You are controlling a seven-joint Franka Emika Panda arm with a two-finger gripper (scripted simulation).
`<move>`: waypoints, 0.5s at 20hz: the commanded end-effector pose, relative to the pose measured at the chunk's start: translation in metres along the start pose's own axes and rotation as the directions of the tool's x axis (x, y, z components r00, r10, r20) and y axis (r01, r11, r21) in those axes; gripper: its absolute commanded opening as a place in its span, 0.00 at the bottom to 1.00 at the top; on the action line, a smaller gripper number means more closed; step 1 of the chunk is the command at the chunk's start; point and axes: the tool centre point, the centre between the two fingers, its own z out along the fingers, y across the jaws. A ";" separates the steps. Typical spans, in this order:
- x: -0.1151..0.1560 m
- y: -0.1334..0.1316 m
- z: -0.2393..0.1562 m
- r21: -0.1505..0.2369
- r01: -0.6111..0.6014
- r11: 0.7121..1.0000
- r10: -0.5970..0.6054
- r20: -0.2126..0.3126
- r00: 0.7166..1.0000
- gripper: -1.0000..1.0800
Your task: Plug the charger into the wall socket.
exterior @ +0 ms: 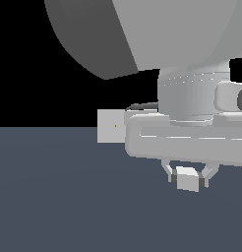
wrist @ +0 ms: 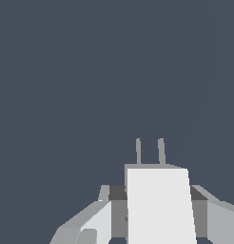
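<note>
The charger (exterior: 187, 178), a small white boxy block, sits between the fingers of my gripper (exterior: 188, 177), which is shut on it above the dark floor. In the wrist view the charger (wrist: 159, 205) fills the space between the fingers (wrist: 118, 209), and its two thin grey prongs (wrist: 150, 151) stick out away from the camera. The wall socket (exterior: 111, 126), a pale upright square panel with a tiny dark dot at its centre, stands farther back toward the exterior view's left, partly hidden behind my hand. It does not show in the wrist view.
The arm's big grey link (exterior: 142, 34) fills the upper part of the exterior view. A flat dark blue-grey floor (exterior: 59, 197) spreads under everything, with black background above it.
</note>
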 end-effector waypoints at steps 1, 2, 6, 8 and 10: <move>0.001 -0.003 -0.001 0.001 0.004 1.000 -0.004 0.000 1.000 0.00; 0.002 -0.005 -0.002 0.002 0.008 1.000 -0.008 0.000 1.000 0.00; 0.009 -0.021 -0.010 0.008 0.036 0.999 -0.036 -0.001 0.999 0.00; 0.014 -0.033 -0.016 0.013 0.056 0.998 -0.056 -0.001 0.998 0.00; 0.020 -0.048 -0.024 0.018 0.082 0.996 -0.082 -0.001 0.997 0.00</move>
